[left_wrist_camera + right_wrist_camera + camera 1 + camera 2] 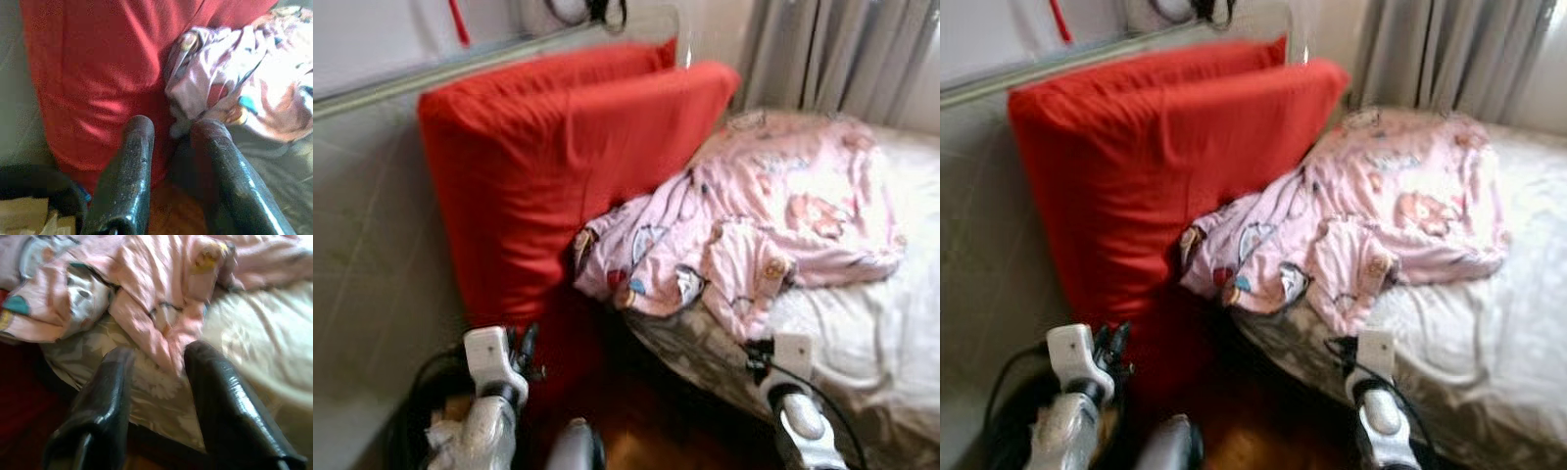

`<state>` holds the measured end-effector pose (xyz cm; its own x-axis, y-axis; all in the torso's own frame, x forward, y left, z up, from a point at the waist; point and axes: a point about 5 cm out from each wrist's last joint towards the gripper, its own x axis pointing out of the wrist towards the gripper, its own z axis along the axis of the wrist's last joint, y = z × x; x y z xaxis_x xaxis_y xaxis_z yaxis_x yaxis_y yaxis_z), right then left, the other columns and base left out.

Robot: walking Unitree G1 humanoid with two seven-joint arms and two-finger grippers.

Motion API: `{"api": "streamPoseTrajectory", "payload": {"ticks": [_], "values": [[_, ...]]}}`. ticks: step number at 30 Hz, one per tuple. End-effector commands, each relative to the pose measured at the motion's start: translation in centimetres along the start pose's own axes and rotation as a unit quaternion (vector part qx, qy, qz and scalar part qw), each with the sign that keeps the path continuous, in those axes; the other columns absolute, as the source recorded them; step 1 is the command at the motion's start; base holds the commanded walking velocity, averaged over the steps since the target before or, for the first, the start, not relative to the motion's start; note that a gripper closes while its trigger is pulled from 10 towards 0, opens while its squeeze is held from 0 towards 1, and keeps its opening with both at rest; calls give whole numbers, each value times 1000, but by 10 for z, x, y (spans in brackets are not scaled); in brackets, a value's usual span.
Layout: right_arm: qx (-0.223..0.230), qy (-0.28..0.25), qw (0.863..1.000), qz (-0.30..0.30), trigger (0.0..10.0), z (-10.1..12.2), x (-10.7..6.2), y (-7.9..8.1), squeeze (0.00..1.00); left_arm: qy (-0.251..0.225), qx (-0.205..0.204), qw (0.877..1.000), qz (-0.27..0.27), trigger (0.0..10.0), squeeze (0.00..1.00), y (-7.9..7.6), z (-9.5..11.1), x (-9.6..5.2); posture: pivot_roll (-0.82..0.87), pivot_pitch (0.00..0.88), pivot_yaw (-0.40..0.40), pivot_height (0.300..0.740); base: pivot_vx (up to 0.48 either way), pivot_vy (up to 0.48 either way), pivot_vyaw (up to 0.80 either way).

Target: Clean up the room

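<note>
A crumpled pink blanket (773, 215) lay on the bed (891, 323), its corner against the upright red cushion (558, 166). The left gripper (171, 142) and right gripper (156, 362) hovered nearby, fingers apart, holding nothing

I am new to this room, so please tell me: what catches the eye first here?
First, the big bright red cushion standing against the wall beside the bed. Next, the crumpled pink patterned blanket lying on the white bed sheet, one end touching the cushion. Low in front, the left gripper and right gripper are open.
</note>
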<state>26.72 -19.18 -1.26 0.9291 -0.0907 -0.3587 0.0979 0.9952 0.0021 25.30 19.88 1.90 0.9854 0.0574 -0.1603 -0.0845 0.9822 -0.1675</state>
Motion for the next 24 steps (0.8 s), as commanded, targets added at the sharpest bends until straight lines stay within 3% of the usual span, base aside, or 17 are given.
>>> {"api": "streamPoseTrajectory", "payload": {"ticks": [1,11,19,24], "values": [[0,-3,1000,1,10000,1,0,0,0,-9,-2,1000,-2,10000,0,-2,6,4,39,0,51,605,0,0,0],[1,0,1000,3,10000,0,0,0,0,-8,0,1000,-2,10000,0,-2,6,4,39,0,50,605,0,0,0],[-14,4,1000,23,10000,0,0,3,0,-8,-1,1000,-2,10000,0,-2,6,4,40,0,49,605,288,0,0],[-5,5,1000,28,10000,-2,-1,4,0,-7,-1,1000,-3,10000,0,-2,6,4,40,0,49,605,308,0,576]]}}
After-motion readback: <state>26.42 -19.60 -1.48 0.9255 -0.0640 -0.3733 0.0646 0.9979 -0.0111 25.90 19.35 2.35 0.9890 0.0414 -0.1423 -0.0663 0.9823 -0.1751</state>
